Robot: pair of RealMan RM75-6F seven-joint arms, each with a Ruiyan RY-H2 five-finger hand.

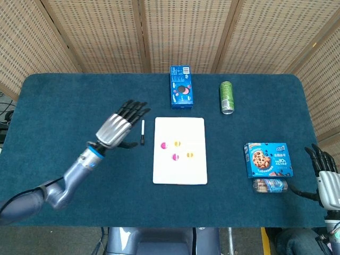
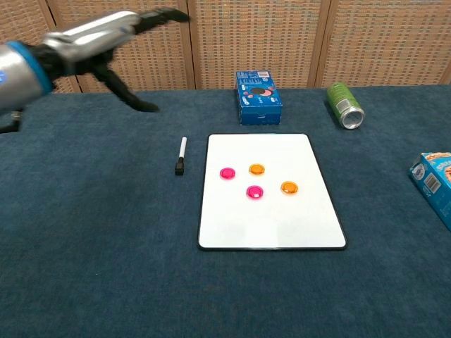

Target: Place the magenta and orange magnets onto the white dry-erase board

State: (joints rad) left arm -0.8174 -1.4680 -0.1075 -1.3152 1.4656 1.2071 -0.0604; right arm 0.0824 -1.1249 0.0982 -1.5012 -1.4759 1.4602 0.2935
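1. The blue cloth table (image 1: 64, 106) is carrying everything; broad bare cloth is lying left of and in front of the board in the chest view.
2. The white dry-erase board (image 2: 271, 225) is lying flat at the middle of the table, its lower third bare.
3. The left hand (image 1: 118, 127) is hovering above the cloth well left of the board, fingers spread and holding nothing.
4. The right hand (image 1: 324, 172) is sitting at the table's right edge, fingers apart and upright, gripping nothing, well apart from the board.
5. A blue cookie box (image 1: 268, 159) is lying near the right edge, with a small packet (image 1: 270, 185) just in front of it.
6. A blue biscuit box (image 2: 258, 96) is standing just behind the board's far edge.
7. A green can (image 2: 344, 105) is lying on its side beyond the board's far right corner.
8. A marker (image 2: 180, 155) is lying just left of the board, between it and the left hand.
9. Two magenta magnets (image 2: 227, 172) (image 2: 254, 191) and two orange magnets (image 2: 256, 169) (image 2: 289, 187) are resting around the board's middle, near one another but apart.
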